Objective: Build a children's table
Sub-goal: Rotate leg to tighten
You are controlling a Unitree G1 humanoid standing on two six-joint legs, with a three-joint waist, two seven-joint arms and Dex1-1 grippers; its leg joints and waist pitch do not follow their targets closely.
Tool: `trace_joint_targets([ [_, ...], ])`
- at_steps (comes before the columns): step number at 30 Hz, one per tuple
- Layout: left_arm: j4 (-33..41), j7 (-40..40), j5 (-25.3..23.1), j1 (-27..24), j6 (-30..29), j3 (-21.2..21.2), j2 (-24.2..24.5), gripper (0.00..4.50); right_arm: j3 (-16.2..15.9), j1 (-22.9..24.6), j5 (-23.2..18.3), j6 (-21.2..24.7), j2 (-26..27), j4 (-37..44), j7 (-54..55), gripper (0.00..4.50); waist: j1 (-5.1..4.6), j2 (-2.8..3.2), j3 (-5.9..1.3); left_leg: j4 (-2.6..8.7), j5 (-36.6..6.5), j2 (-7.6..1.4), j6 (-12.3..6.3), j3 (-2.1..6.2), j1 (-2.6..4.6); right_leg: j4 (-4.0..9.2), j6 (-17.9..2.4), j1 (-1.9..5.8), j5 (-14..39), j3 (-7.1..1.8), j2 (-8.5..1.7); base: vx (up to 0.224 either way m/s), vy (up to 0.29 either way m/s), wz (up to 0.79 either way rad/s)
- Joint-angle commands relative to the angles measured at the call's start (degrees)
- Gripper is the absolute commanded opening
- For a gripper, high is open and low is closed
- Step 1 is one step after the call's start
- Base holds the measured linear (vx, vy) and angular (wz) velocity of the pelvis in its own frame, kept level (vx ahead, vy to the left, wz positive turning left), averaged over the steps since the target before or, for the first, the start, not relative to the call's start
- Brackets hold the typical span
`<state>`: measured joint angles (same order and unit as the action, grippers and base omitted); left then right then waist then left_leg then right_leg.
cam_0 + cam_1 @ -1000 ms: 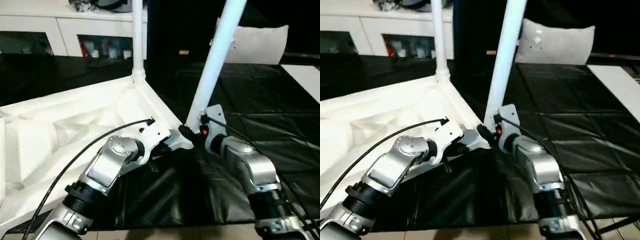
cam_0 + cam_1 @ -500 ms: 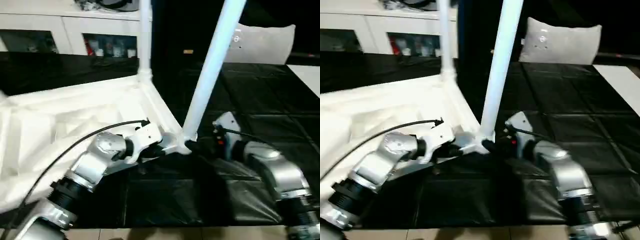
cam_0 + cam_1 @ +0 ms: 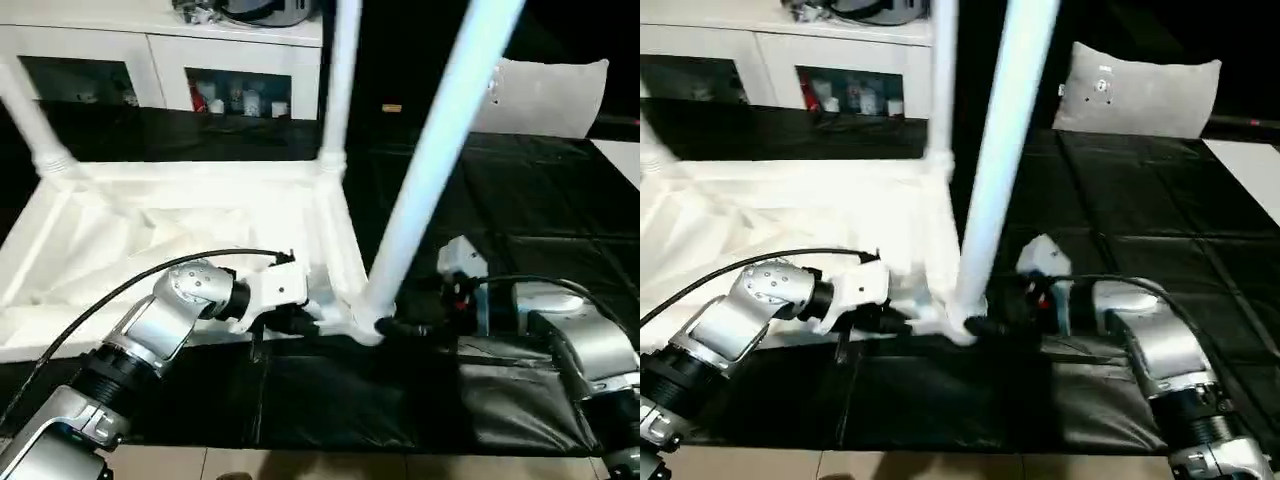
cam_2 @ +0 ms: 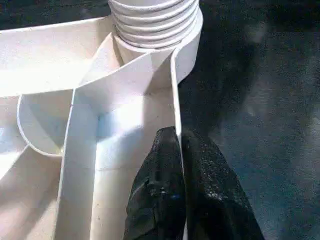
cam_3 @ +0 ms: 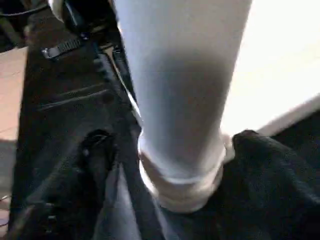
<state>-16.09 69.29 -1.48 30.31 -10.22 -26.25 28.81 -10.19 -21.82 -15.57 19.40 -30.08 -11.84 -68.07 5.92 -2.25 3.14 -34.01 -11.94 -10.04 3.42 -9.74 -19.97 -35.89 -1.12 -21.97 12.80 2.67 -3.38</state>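
Nearest, left end effector (image 4: pixel 177 165) clamped shut on rim of upturned table top (image 3: pixel 180 225); right end effector (image 5: pixel 165 145) spread wide around base of near leg (image 3: pixel 440 150), not gripping. Farther, two more legs (image 3: pixel 340 80) upright, pillow (image 3: pixel 545 95) behind.

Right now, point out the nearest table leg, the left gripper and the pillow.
nearest table leg (image 3: pixel 430 170), left eye view, middle of its shaft.
left gripper (image 4: pixel 180 145), left wrist view, fingertips pinching the tabletop's rim wall.
pillow (image 3: pixel 1135 95), right eye view, its front face.
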Motion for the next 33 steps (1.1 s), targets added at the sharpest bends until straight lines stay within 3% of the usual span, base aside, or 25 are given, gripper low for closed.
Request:
trace_joint_targets([
  [1, -0.08, 2.83, -0.90, -0.30, 1.28, -2.94, -0.30, 0.00, -0.73, -1.35, 0.47, -0.98, 0.49, -1.89, -1.01, 3.72, -0.16, 0.45, -3.28, 3.91, -6.27, -3.47, -2.24, 0.79, 0.42, 3.76, -15.86, 2.77, 1.54, -2.90, -5.16, 0.000, 0.000, 0.00],
  [17, -0.50, 4.01, -0.33, -0.67, 1.20, -2.57, -0.57, 0.00, -2.03, -1.12, 0.42, -0.30, 1.52, -4.01, -2.52, 2.45, 0.32, 0.48, -3.48, 3.77, -5.13, -3.38, -2.06, 0.79, 0.33, 3.54, -14.97, 2.84, 0.03, -2.89, -5.09, 0.000, 0.000, 0.00],
  [23, 1.23, 2.64, 1.88, -1.86, -1.98, -0.80, -1.78, 0.00, -1.94, 1.20, -1.54, 2.40, 2.61, -1.27, -2.04, 2.38, 0.36, 0.34, -3.48, 3.79, -4.64, -3.38, -2.46, 0.82, 0.25, 3.48, -15.19, 2.89, -0.56, -2.84, -5.08, 0.000, 0.000, 0.00],
  [24, 1.95, 0.05, 2.94, -2.25, -4.58, 0.80, -3.26, 0.00, -1.57, 2.03, -1.18, 4.42, 4.41, -0.15, 2.18, 2.38, 0.27, 0.14, -3.46, 3.81, -4.62, -3.40, -2.36, 0.75, 0.26, 3.46, -15.06, 2.92, -0.37, -2.89, -5.07, 0.000, 0.000, 0.00],
  [25, 2.53, -0.71, 3.72, -2.47, -5.78, 1.50, -3.90, 0.00, -1.27, 2.17, -0.71, 4.92, 5.47, -0.04, 4.60, 2.38, 0.28, 0.39, -3.35, 3.90, -4.60, -3.48, -2.13, 0.84, 0.26, 3.52, -14.92, 2.74, 0.37, -2.88, -5.13, 0.000, 0.000, 0.00],
  [27, 3.60, -3.51, 4.27, -2.71, -8.66, 2.73, -5.42, 0.00, 0.27, 1.81, -0.30, 6.34, 8.97, -0.51, 11.04, 2.38, -0.10, 0.52, -2.94, 4.31, -8.12, -3.33, -0.53, 0.89, 0.28, 4.36, -13.82, 2.46, 7.51, -2.85, -5.18, 0.000, 0.000, 0.00],
  [30, 2.43, -12.28, 1.40, -1.74, -12.84, 4.36, -8.95, 0.00, 2.11, 0.32, 2.23, 8.70, 14.38, -2.22, 22.52, 2.36, -0.95, 0.48, -2.70, 4.71, -12.15, -3.21, 1.64, 1.23, 0.34, 5.26, -10.56, 2.32, 17.70, -2.91, -5.24, -0.021, -0.002, -0.02],
  [33, 1.43, -16.96, 0.16, -0.87, -15.22, 5.52, -11.05, 0.00, 3.41, -0.54, 3.10, 10.44, 16.62, -3.21, 27.79, 2.36, -1.60, 0.33, -2.76, 4.82, -13.30, -3.12, 2.26, 1.43, 0.38, 5.55, -9.05, 2.17, 21.01, -2.90, -5.21, 0.000, 0.000, 0.00],
])
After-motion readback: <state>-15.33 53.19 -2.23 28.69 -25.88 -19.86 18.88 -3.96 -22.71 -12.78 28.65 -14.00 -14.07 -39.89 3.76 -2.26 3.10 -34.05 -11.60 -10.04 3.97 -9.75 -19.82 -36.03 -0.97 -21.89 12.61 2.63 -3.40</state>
